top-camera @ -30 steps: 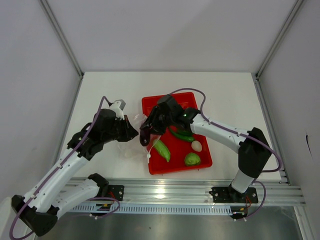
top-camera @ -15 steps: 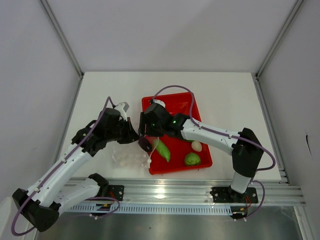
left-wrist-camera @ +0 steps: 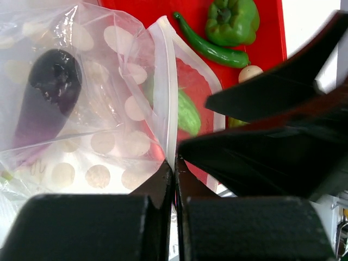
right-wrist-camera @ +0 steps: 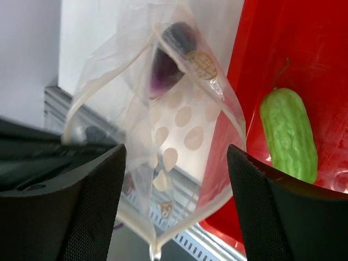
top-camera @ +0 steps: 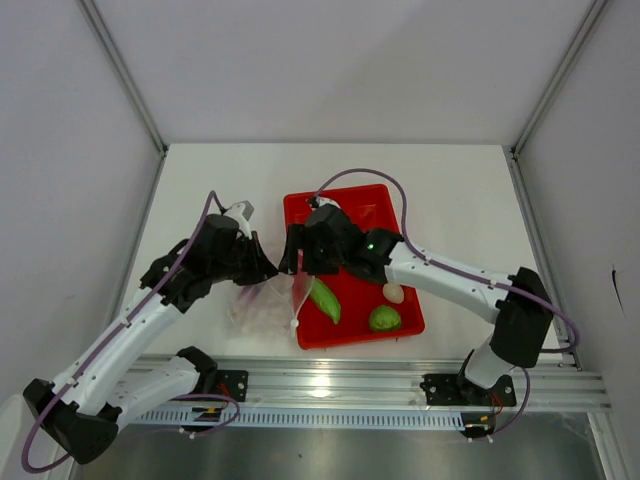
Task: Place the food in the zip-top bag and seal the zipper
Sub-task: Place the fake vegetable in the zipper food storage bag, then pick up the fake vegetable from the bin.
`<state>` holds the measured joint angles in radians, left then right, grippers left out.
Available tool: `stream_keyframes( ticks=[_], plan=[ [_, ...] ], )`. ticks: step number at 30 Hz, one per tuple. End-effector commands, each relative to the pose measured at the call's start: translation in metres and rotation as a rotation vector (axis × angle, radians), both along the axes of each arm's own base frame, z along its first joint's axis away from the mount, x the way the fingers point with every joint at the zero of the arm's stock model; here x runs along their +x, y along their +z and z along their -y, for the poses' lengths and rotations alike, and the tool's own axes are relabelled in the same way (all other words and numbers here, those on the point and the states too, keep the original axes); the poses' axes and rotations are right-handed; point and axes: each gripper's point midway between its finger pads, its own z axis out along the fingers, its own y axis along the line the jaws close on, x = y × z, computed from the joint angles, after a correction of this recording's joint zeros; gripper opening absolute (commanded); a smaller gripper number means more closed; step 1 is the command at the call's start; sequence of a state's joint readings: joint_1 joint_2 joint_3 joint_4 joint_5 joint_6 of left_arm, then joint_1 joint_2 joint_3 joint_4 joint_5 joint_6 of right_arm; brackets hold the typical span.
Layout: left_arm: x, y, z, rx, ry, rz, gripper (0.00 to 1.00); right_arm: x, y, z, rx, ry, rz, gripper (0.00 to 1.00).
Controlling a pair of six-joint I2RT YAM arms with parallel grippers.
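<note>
Left claw (left-wrist-camera: 174, 168) is clamped on the zipper strip (left-wrist-camera: 170, 92) and holds the zip-top bag (top-camera: 262, 305) up by that one edge, just left of the red tray (top-camera: 360, 200). Right claw (right-wrist-camera: 174, 157) is spread wide and empty, right over the bag mouth. The purple eggplant (right-wrist-camera: 168, 60) is inside, low in the bag. The light green gourd (top-camera: 325, 300), green pepper (left-wrist-camera: 232, 20), green chili (left-wrist-camera: 209, 46) and white egg piece (left-wrist-camera: 249, 73) are on the tray.

Risks:
- Single pinch on floppy film. More food means more weight, and the strip could slide out of the left claw.
- Only one lip is held, so the far lip can sag and close the mouth. The next piece could hit the rim and drop on the worktop (top-camera: 450, 180).
- The right claw's fingers flank the mouth and could snag the film on the way out, yanking the bag or tipping the eggplant out.

Views:
- Left wrist: only view that shows the pinch on the strip, plus the pepper and chili.
- Right wrist: only view down into the open mouth, and it shows the claw spread clearly.
- Top: overall layout, but the bag is barely readable and the eggplant is only a faint purple patch.
</note>
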<state>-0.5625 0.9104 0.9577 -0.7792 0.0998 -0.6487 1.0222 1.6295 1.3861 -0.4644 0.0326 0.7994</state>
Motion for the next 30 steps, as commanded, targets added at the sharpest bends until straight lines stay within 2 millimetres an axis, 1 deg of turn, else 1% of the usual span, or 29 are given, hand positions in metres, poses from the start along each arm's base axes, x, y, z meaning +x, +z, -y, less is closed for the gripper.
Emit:
stream_keyframes(
  ticks=[1, 2, 3, 4, 5, 6, 7, 8, 9, 10, 12, 13, 15, 16, 17, 18, 19, 20, 21, 22, 24, 25, 26, 27, 28, 29, 30],
  plan=[
    [0.012, 0.026, 0.007, -0.062, 0.017, 0.075, 0.01, -0.003, 0.04, 0.013, 0.093, 0.026, 0.026, 0.76],
    [0.012, 0.025, 0.007, -0.06, 0.017, 0.071, 0.01, -0.002, 0.047, 0.022, 0.099, 0.016, 0.037, 0.76],
    [0.012, 0.024, 0.006, -0.059, 0.018, 0.072, 0.01, 0.001, 0.05, 0.029, 0.095, 0.0, 0.048, 0.76],
    [0.013, 0.024, 0.006, -0.054, 0.02, 0.075, 0.01, 0.007, 0.046, 0.039, 0.08, -0.026, 0.053, 0.75],
    [0.014, 0.024, 0.005, -0.05, 0.023, 0.08, 0.0, 0.008, 0.054, 0.048, 0.085, -0.025, 0.082, 0.75],
    [0.015, 0.023, 0.004, -0.042, 0.025, 0.08, 0.01, 0.009, 0.057, 0.053, 0.084, -0.028, 0.094, 0.75],
    [0.018, 0.021, 0.0, -0.027, 0.041, 0.081, 0.01, 0.015, 0.056, 0.063, 0.077, -0.047, 0.1, 0.75],
    [0.017, 0.016, -0.005, -0.006, 0.053, 0.062, 0.01, 0.016, 0.056, 0.07, 0.063, -0.047, 0.109, 0.75],
    [0.018, 0.018, -0.008, 0.001, 0.064, 0.059, 0.01, 0.016, 0.063, 0.077, 0.066, -0.052, 0.124, 0.75],
    [0.018, 0.019, -0.013, 0.007, 0.09, 0.056, 0.01, 0.017, 0.06, 0.084, 0.053, -0.057, 0.126, 0.75],
    [0.014, 0.031, -0.015, -0.023, 0.096, 0.092, 0.01, 0.026, 0.053, 0.104, 0.003, -0.091, 0.127, 0.75],
    [0.009, 0.048, -0.017, -0.07, 0.096, 0.149, 0.01, 0.03, 0.048, 0.113, -0.027, -0.113, 0.128, 0.75],
    [0.006, 0.067, -0.021, -0.112, 0.114, 0.207, 0.01, 0.039, 0.031, 0.131, -0.103, -0.149, 0.127, 0.75],
    [0.003, 0.077, -0.024, -0.132, 0.126, 0.24, 0.01, 0.042, 0.023, 0.136, -0.127, -0.159, 0.122, 0.75],
    [0.006, 0.079, -0.028, -0.12, 0.149, 0.257, 0.0, 0.046, 0.013, 0.141, -0.152, -0.165, 0.11, 0.75],
    [0.012, 0.077, -0.031, -0.098, 0.166, 0.261, 0.01, 0.048, 0.006, 0.143, -0.168, -0.162, 0.098, 0.75],
    [0.02, 0.06, -0.029, -0.04, 0.151, 0.215, 0.0, 0.049, -0.008, 0.141, -0.193, -0.147, 0.068, 0.75],
    [0.021, 0.059, -0.024, -0.04, 0.124, 0.168, 0.01, 0.051, -0.015, 0.139, -0.201, -0.141, 0.056, 0.75],
    [0.021, 0.05, -0.025, -0.01, 0.122, 0.109, 0.01, 0.051, -0.021, 0.137, -0.208, -0.132, 0.046, 0.75],
    [0.017, 0.042, -0.028, 0.023, 0.131, 0.053, 0.01, 0.051, -0.033, 0.133, -0.222, -0.114, 0.02, 0.74],
    [0.011, 0.061, -0.026, -0.048, 0.12, 0.134, 0.01, 0.048, -0.046, 0.126, -0.235, -0.087, 0.006, 0.74],
    [0.01, 0.059, -0.027, -0.075, 0.127, 0.166, 0.01, 0.046, -0.052, 0.123, -0.243, -0.075, -0.003, 0.74],
    [0.009, 0.081, -0.028, -0.141, 0.132, 0.266, 0.01, 0.046, -0.061, 0.119, -0.249, -0.065, -0.006, 0.74],
    [0.009, 0.074, -0.029, -0.132, 0.135, 0.259, 0.01, 0.041, -0.065, 0.113, -0.236, -0.037, -0.023, 0.73],
    [0.01, 0.071, -0.031, -0.109, 0.137, 0.251, 0.01, 0.034, -0.074, 0.109, -0.242, -0.01, -0.036, 0.73],
    [0.007, 0.06, -0.032, -0.07, 0.128, 0.202, 0.01, 0.031, -0.082, 0.1, -0.229, 0.022, -0.044, 0.73],
    [0.012, 0.052, -0.029, -0.036, 0.118, 0.151, 0.01, 0.028, -0.086, 0.096, -0.228, 0.041, -0.049, 0.72]
  ],
)
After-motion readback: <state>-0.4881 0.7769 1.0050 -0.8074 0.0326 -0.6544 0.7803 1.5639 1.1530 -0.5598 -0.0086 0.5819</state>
